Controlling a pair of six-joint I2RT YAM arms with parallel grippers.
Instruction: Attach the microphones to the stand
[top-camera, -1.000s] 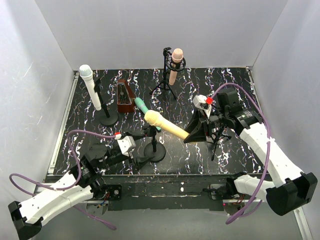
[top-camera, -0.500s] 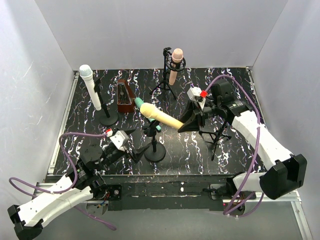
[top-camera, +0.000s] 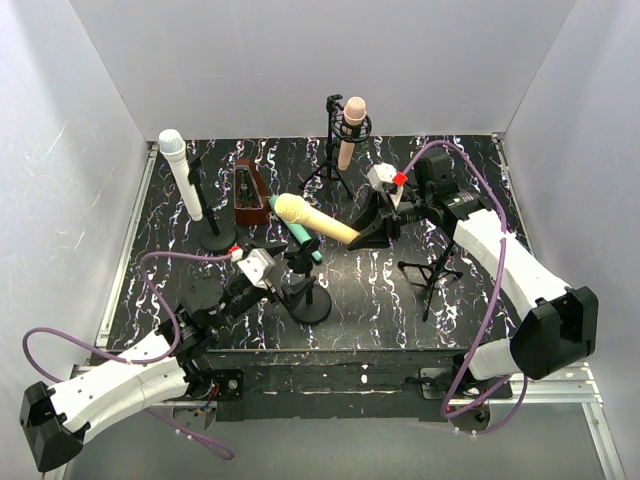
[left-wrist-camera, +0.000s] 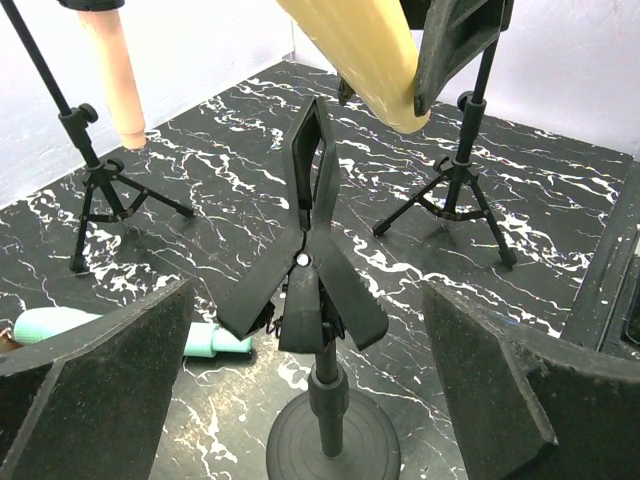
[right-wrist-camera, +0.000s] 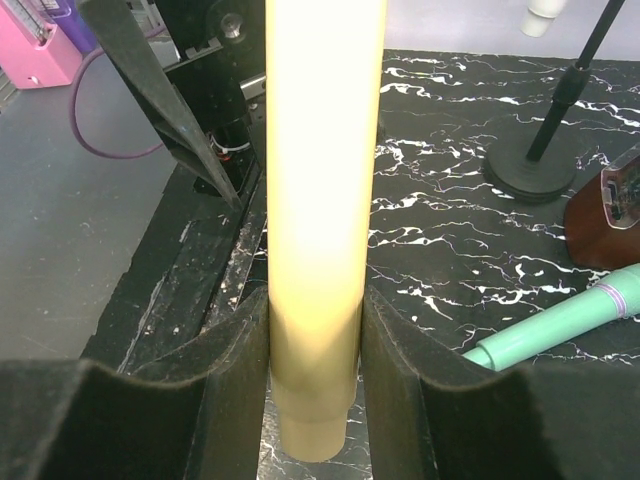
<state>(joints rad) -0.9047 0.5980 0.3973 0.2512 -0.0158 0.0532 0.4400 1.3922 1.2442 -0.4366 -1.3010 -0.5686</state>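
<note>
Yellow microphone (top-camera: 315, 222) is being pinched near its tail end by the right claw (top-camera: 368, 232). The pads are pressing on both sides of the barrel, so almost the whole length is sticking out ahead of that claw. Seen from the left claw (top-camera: 278, 283), it is hanging up ahead, above and just past the clip stand (left-wrist-camera: 305, 230). The left claw is standing spread wide with nothing in it, one finger on either side of the stand's post and touching neither side.

The main risk, as I judge it, is the long overhang. With the head sitting so far from the pads, the microphone is liable to swivel or slide in the grip once it is pressing on the clip. The clip's jaws are looking shut. Unless the left claw is squeezing the handles or bracing the post, a push is likely to be tipping the stand or skating it across the surface (top-camera: 375, 300).

The teal microphone (right-wrist-camera: 560, 325) is lying loose just below the right claw's path and could get knocked rolling. The pink microphone (top-camera: 350, 130) is hanging in a tripod near that claw's wrist, within reach of a sweeping arm. The white microphone (top-camera: 182, 180) is sitting well clear of both claws.
</note>
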